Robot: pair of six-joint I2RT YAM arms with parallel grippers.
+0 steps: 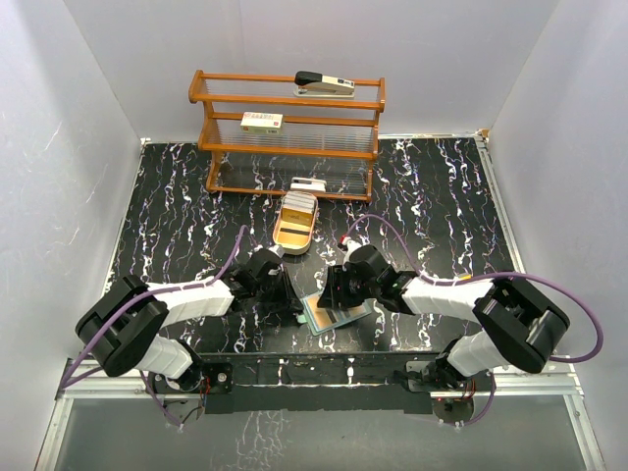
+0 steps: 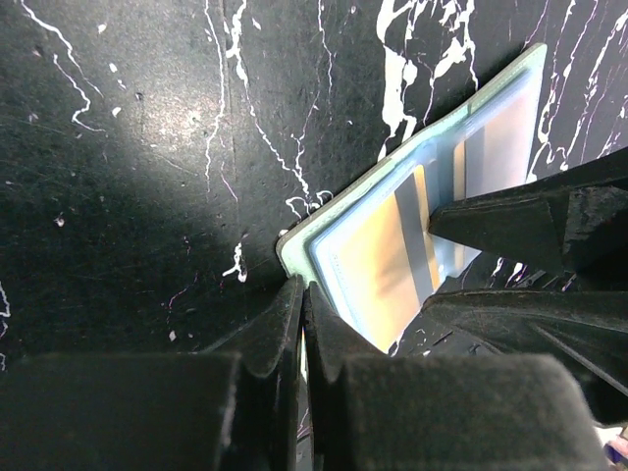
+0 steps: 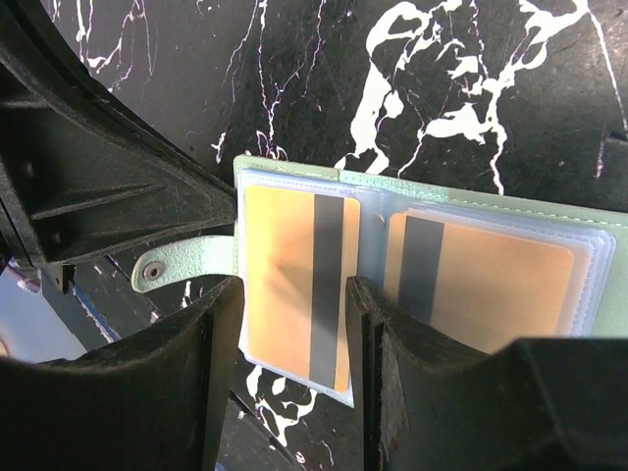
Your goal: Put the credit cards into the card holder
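The sage-green card holder [image 1: 336, 315] lies open on the table between my two grippers. In the right wrist view a gold-orange card with a dark stripe [image 3: 292, 280] sits in its left clear pocket. A second gold card [image 3: 496, 285] sits in the right pocket. The snap strap [image 3: 182, 267] sticks out to the left. My right gripper [image 3: 294, 339] is open, and its fingers straddle the left pocket and its card. My left gripper [image 2: 304, 294] is shut at the holder's left edge [image 2: 290, 247], apparently pinching it. The right gripper's fingers [image 2: 510, 224] show over the holder in the left wrist view.
A tan oval tray [image 1: 282, 235] holding more cards stands behind the holder. A wooden rack [image 1: 208, 137] at the back carries a stapler [image 1: 324, 83] and a white labelled box [image 1: 261, 122]. Another box [image 1: 307, 184] sits at its foot. White walls enclose the table.
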